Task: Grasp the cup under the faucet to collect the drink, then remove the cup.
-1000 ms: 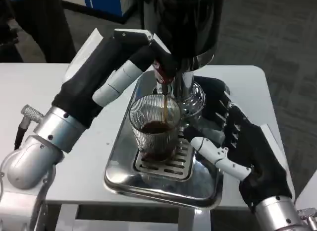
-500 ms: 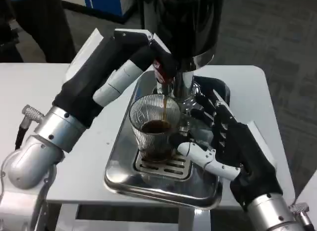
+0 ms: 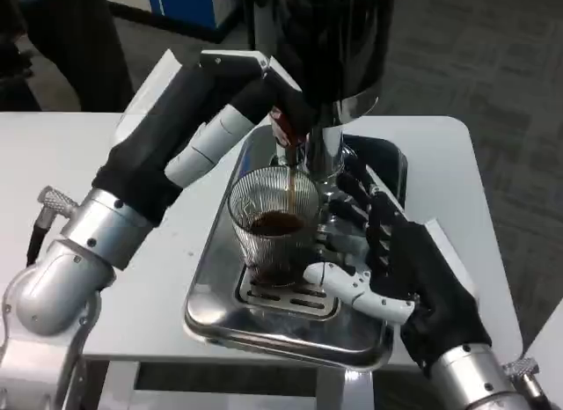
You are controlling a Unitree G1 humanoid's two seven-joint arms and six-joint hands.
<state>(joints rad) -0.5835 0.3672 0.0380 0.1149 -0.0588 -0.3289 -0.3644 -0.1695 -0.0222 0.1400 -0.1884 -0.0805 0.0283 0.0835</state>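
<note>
Head view: the ribbed glass cup (image 3: 274,230) stands on the steel tray's (image 3: 211,291) grate under the faucet (image 3: 288,144), dark drink streaming in. The right robot hand (image 3: 383,260) is spread wide beside the cup. The left robot hand (image 3: 242,102) presses the faucet's lever; its grip cannot be told. No writing is legible.

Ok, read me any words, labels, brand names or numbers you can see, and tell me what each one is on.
No text can be read.
The small red tap handle above the ribbed clear glass cup has pale marks, too blurred to read.
The black drink dispenser and shiny steel drip tray carry no visible lettering.
</note>
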